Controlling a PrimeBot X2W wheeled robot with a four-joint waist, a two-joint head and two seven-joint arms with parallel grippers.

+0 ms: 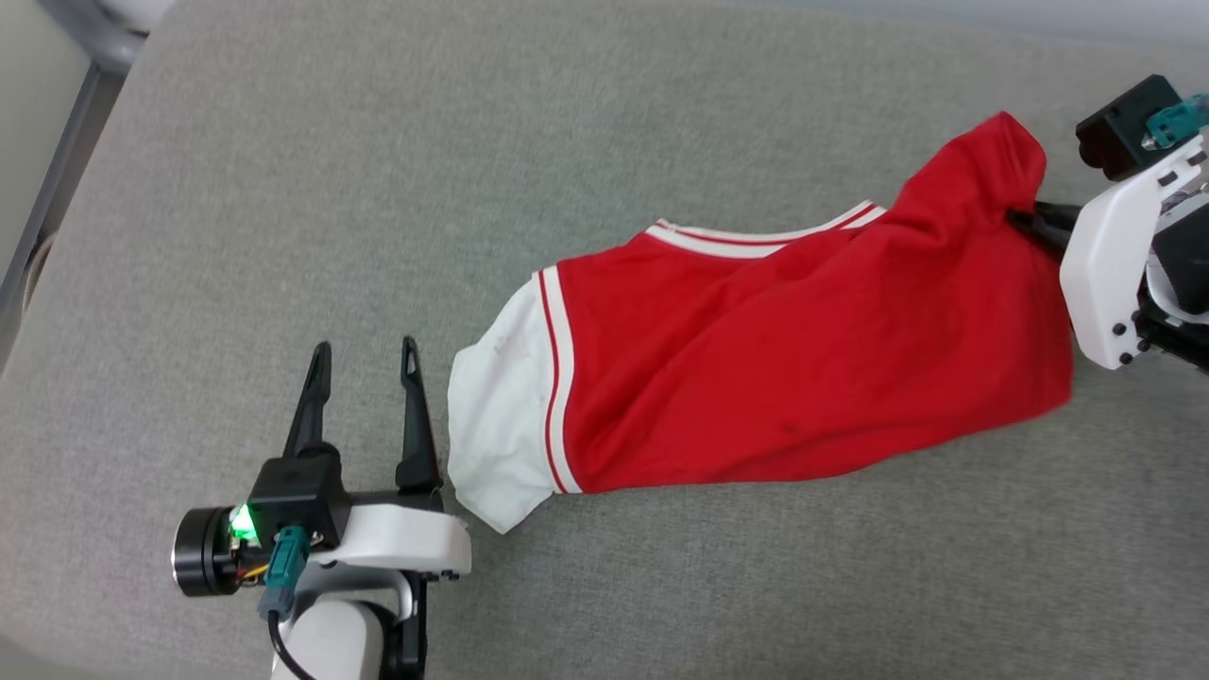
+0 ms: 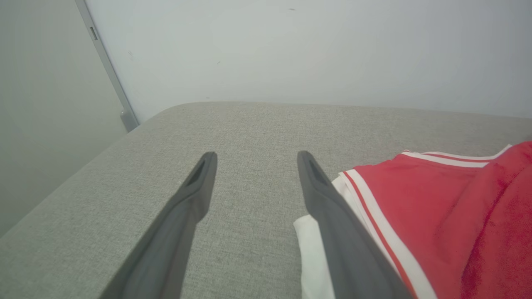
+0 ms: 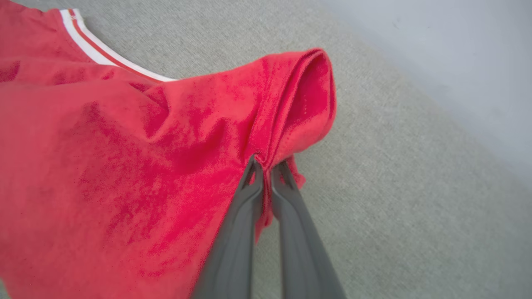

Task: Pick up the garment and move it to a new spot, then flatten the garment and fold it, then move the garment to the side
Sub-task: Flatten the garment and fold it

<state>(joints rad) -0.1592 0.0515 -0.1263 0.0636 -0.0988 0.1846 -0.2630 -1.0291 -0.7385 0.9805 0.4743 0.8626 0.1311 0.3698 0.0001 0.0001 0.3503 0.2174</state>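
Garment: your red garment (image 1: 756,378) (image 2: 436,207) (image 3: 124,166) lies stretched across the grey surface (image 1: 472,189) (image 2: 249,124) (image 3: 395,187). It runs from about the middle out toward the right edge, well apart from the rounded far left corner, with plain red cloth facing up.
White sleeve: the white sleeve (image 1: 496,425) (image 2: 311,249) lies at the garment's left end, bordered by red-white striped trim (image 1: 553,378) (image 2: 374,216).
Left gripper: your left gripper (image 1: 366,351) (image 2: 253,160) sits just beside the white sleeve. Its jaws are released and spread wide, with bare surface between them. The nearer finger does not touch the sleeve.
Right gripper: your right gripper (image 1: 1025,219) (image 3: 266,164) is at the garment's right end. Its jaws are clenched on a bunched fold of red cloth, which rises above them in a rolled peak.
Background: a pale wall (image 2: 291,50) stands behind the surface's far edge.
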